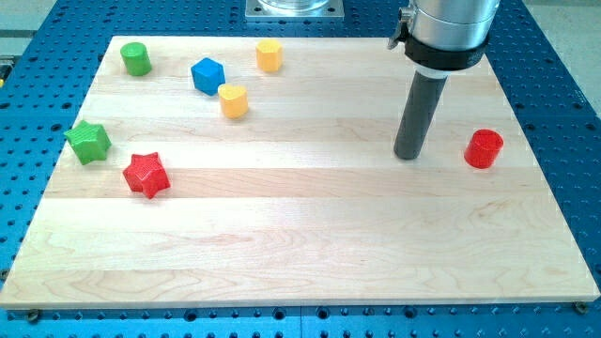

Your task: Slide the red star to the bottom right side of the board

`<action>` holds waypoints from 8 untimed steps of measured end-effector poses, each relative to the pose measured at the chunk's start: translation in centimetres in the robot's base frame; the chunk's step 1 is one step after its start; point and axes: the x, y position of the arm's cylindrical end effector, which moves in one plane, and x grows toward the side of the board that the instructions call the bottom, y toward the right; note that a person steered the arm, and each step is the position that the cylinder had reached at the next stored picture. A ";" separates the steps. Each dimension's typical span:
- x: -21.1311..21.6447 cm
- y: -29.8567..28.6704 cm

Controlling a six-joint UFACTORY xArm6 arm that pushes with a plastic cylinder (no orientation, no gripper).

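The red star (146, 175) lies near the board's left side, a little above mid-height. My tip (408, 156) rests on the board right of centre, far to the right of the red star and not touching any block. A red cylinder (484, 148) stands just to the right of my tip, apart from it.
A green star (88, 142) lies up-left of the red star, close to it. A green cylinder (136, 59) stands at top left. A blue cube (208, 75), a yellow block (234, 99) and another yellow block (269, 55) cluster at the top centre-left. The wooden board (310, 263) sits on a blue perforated table.
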 end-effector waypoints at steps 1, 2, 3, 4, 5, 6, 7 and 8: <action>-1.1 -2.5; -2.7 -5.0; -1.9 -10.2; -3.0 -20.4; 0.6 -28.4; 0.7 -32.6; 5.4 -35.6; 6.6 -32.0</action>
